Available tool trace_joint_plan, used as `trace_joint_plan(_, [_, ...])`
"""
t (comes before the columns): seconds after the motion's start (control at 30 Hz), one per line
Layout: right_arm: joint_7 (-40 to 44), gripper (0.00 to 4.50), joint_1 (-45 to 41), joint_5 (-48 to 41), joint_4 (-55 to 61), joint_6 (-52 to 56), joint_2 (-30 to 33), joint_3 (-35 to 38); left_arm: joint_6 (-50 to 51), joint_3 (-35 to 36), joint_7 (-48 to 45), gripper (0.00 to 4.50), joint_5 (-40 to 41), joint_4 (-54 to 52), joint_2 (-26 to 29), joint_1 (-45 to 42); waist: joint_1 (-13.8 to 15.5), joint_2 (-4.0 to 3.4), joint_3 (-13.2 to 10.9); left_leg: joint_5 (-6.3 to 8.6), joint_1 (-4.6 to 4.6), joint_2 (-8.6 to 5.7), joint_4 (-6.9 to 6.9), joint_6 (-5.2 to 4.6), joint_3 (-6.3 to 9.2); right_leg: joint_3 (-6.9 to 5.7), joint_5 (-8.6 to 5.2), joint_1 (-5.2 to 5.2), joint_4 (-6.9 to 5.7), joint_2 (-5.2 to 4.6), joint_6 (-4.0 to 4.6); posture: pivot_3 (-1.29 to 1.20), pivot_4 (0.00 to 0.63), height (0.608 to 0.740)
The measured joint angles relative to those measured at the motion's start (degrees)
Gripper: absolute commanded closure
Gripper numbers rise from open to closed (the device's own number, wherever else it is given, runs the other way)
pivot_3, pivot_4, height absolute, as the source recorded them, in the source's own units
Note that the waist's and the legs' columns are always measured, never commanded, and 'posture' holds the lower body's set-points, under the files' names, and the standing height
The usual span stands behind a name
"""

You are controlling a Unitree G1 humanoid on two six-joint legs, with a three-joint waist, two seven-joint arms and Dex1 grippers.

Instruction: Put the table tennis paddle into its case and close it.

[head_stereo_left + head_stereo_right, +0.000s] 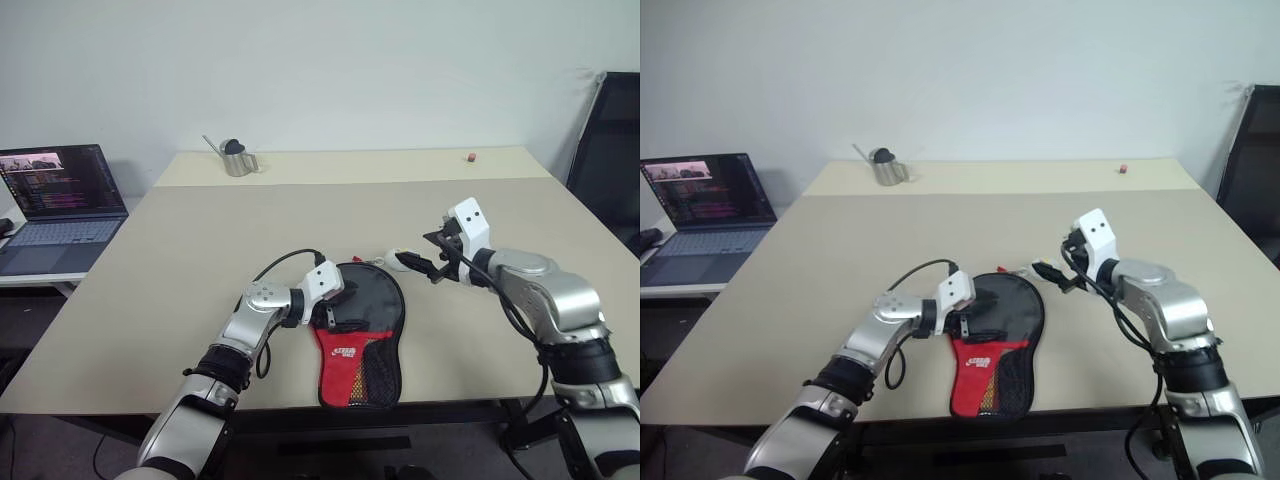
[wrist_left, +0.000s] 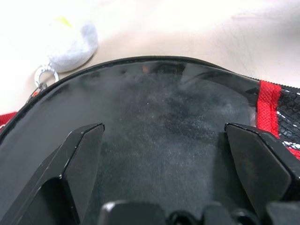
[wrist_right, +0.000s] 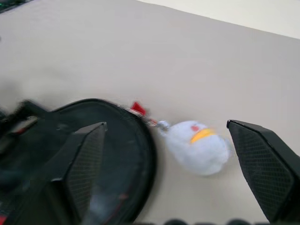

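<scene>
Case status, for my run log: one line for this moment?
case: flat on table | left tool: open, over case | right tool: open, above table

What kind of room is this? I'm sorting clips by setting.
Probably an office or lab: a plain beige table, an open laptop showing code on a side desk, and a black office chair by a bare white wall.
</scene>
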State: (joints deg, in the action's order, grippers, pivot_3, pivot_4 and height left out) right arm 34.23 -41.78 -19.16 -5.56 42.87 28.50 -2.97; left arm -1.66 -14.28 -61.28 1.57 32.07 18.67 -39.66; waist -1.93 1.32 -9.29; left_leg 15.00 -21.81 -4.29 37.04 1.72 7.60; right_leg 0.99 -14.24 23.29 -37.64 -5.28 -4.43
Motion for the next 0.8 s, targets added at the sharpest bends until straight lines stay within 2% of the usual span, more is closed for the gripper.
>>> trace_joint_plan(0.27, [4.7,0.00,-13.8,8.2,-33.6,-19.0,-7.1,-3.4,0.2,0.0,0.7,0.04,0.2,-2.2,0.1,1.7,-0.1,-0.04,0.0,-0.01,0.05,0.00,-0.01,0.02,0.01,0.01,0.01,-0.01,0.00,0.01,0.02,0.00,0.150,0.740])
trace_joint_plan(0.43, [6.9,0.00,-17.8,12.9,-49.8,-27.7,-10.1,-4.6,1.3,0.0,0.8,0.04,0.4,-4.5,0.3,2.9,-0.3,-0.05,0.0,-0.06,0.03,0.00,-0.04,0.11,0.02,0.03,0.01,0.02,0.03,0.01,0.03,0.00,0.150,0.740])
trace_joint_plan(0.73, [6.8,0.00,-20.8,17.2,-60.3,-35.3,-11.4,-4.8,2.3,0.0,0.9,0.04,0.4,-5.2,1.1,3.1,-0.9,-0.08,0.0,-0.05,0.06,0.00,-0.04,0.09,0.02,0.05,0.01,0.02,-0.04,0.01,0.03,0.00,0.150,0.740])
trace_joint_plan(0.8, [6.7,0.39,-21.1,17.8,-61.1,-36.1,-11.4,-4.6,2.2,0.0,0.8,0.00,0.4,-5.1,1.2,3.0,-1.1,-0.09,0.0,-0.05,0.06,-0.01,-0.03,0.09,0.02,0.05,0.01,0.02,-0.05,0.01,0.03,0.00,0.150,0.740])
